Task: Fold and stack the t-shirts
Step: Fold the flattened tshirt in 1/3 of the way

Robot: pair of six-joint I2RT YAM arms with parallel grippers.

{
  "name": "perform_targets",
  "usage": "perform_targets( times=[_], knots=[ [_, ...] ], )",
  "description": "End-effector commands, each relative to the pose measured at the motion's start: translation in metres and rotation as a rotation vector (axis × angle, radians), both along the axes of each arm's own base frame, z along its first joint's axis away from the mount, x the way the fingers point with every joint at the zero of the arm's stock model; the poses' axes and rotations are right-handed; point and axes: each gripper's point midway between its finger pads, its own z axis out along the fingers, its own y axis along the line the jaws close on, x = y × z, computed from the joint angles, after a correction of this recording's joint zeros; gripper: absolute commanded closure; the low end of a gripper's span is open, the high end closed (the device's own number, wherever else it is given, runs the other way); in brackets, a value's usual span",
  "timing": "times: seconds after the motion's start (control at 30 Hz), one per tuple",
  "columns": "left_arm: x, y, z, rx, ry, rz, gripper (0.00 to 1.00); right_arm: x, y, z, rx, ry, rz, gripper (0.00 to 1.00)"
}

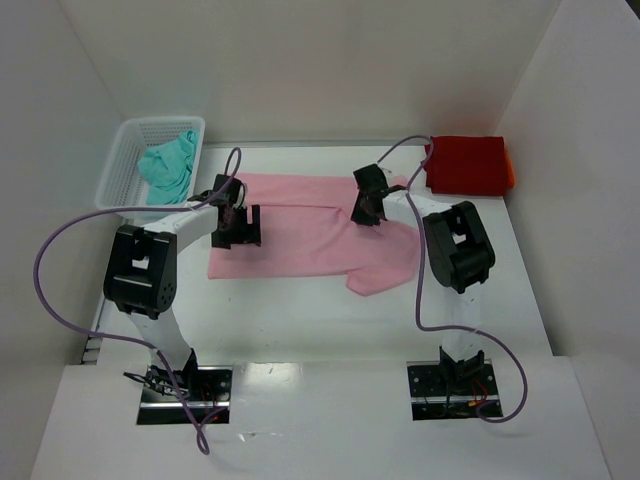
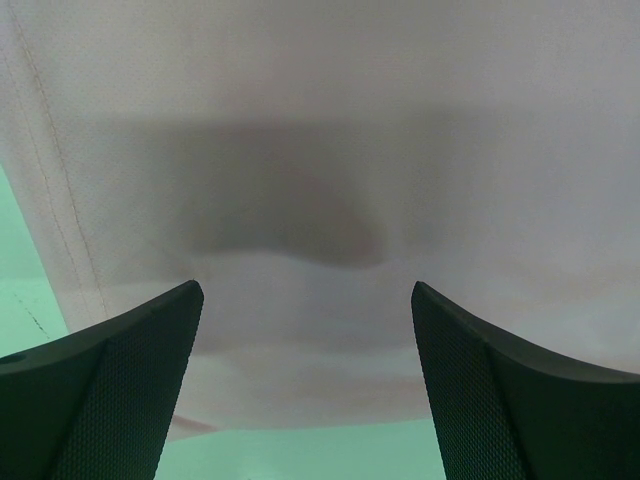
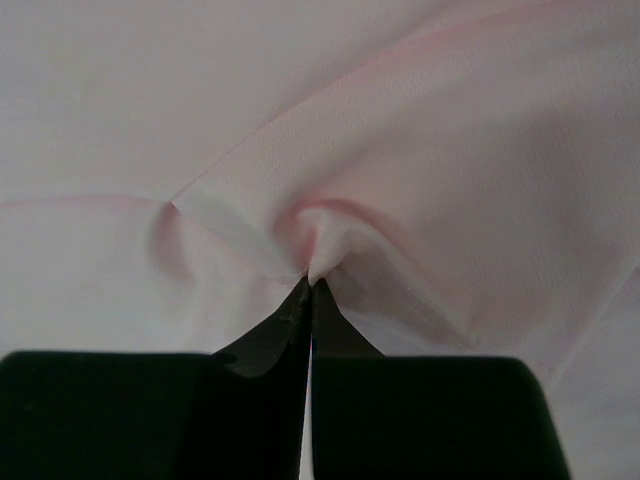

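A light pink t-shirt (image 1: 310, 235) lies spread across the middle of the table, one sleeve sticking out at its near right. My left gripper (image 1: 238, 226) hovers over the shirt's left edge, open, with pink cloth (image 2: 320, 180) filling the view between its fingers (image 2: 120, 380). My right gripper (image 1: 368, 205) is on the shirt's upper right part, shut on a pinched fold of the pink cloth (image 3: 330, 225). A red t-shirt (image 1: 468, 165) lies folded at the far right. A teal t-shirt (image 1: 168, 168) sits crumpled in the basket.
A white mesh basket (image 1: 135, 150) stands at the far left corner. White walls close in the table on the left, back and right. Purple cables loop from both arms.
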Motion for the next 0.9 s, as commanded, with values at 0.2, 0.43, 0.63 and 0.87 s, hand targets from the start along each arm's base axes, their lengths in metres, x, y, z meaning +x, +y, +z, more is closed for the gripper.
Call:
perform_targets(
  times=[0.2,0.43,0.63,0.87],
  knots=[
    [0.01,0.0,0.0,0.024,-0.009,-0.029,0.08,-0.022,-0.01,0.012,-0.002,0.013,0.003,0.68],
    [0.01,0.0,0.0,0.024,-0.009,-0.029,0.08,-0.005,-0.023,0.059,-0.026,-0.111,-0.046,0.5],
    [0.01,0.0,0.0,0.024,-0.009,-0.029,0.08,-0.02,-0.051,0.058,-0.086,-0.087,-0.091,0.49],
    [0.009,-0.001,0.001,0.015,-0.008,-0.033,0.08,-0.048,-0.078,0.034,-0.143,-0.002,-0.157,0.49]
  ],
)
